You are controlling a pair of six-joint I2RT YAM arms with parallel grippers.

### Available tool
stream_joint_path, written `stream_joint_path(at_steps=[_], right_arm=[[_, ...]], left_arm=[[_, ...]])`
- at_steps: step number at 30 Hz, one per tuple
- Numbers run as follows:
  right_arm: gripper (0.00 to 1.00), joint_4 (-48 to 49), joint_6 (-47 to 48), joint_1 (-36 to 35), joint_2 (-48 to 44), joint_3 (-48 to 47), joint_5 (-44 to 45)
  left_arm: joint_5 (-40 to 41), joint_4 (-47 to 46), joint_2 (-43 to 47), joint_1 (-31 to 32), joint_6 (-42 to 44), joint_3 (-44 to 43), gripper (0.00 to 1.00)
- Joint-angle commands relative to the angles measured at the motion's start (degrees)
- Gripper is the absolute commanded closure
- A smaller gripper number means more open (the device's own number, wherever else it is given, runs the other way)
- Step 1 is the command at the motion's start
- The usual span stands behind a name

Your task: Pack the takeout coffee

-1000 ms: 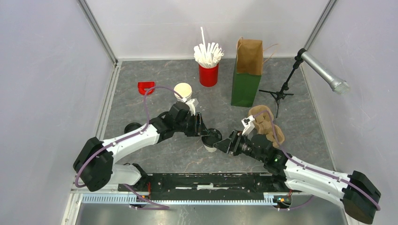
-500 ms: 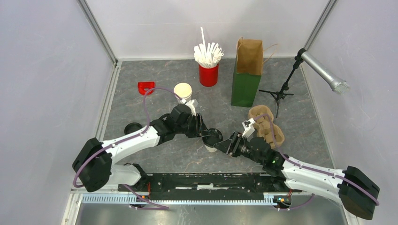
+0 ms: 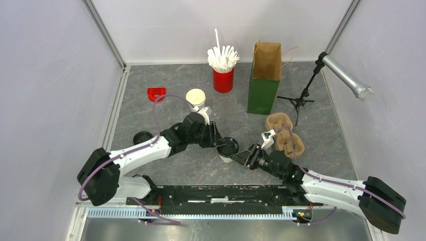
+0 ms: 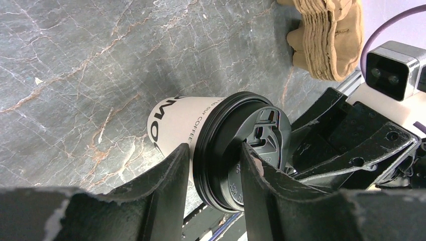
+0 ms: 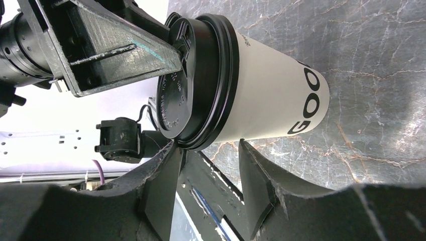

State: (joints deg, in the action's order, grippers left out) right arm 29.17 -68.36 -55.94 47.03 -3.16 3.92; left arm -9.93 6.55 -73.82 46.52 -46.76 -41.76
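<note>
The takeout coffee [image 3: 227, 151] is a cream-white paper cup with dark print and a black lid, standing on the grey table between my two arms. In the left wrist view, my left gripper [image 4: 213, 150] is shut on the cup's [image 4: 176, 118] black lid [image 4: 241, 150], one finger under the rim and one on the lid's top. In the top view the left gripper [image 3: 221, 144] is right at the cup. My right gripper [image 5: 207, 145] is open; the cup [image 5: 271, 100] lies just beyond its fingertips, one finger by the lid's edge. The right gripper [image 3: 242, 156] is at the cup's right.
A lidless stack of white cups [image 3: 196, 97], a red cup of straws [image 3: 223, 75] and a green and brown paper bag [image 3: 264, 80] stand behind. Cardboard cup carriers [image 3: 287, 134] lie at the right, by a microphone stand [image 3: 301, 98]. A red piece [image 3: 156, 93] lies far left.
My right arm has lowered slightly and turned a little. The cup and my left gripper have stayed nearly still.
</note>
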Motion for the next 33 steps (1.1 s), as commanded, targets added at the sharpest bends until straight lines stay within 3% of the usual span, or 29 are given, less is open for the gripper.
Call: stream_joint_path(at_steps=[1,20,28,33], right_arm=[[0.49,-3.9,1.2,0.2,3.2,6.8,3.9],[0.53,-7.4,5.1,-3.0,9.1,9.8,10.1],[0.52,-18.6,10.6,-4.4,0.7,0.6,17.1],[0.48,-20.9,14.7,-4.4,-3.3,-4.9,15.1]], left_arm=[[4.1,5.7,-2.2,0.5,-1.0,3.6,0.53],[4.5,-0.7,-2.7,0.5,-3.4,11.2,0.54],[1.9,-4.3,-0.6,0.5,-2.0,12.4,0.54],[0.8,-4.6,0.6,0.5,-0.7,11.1,0.54]])
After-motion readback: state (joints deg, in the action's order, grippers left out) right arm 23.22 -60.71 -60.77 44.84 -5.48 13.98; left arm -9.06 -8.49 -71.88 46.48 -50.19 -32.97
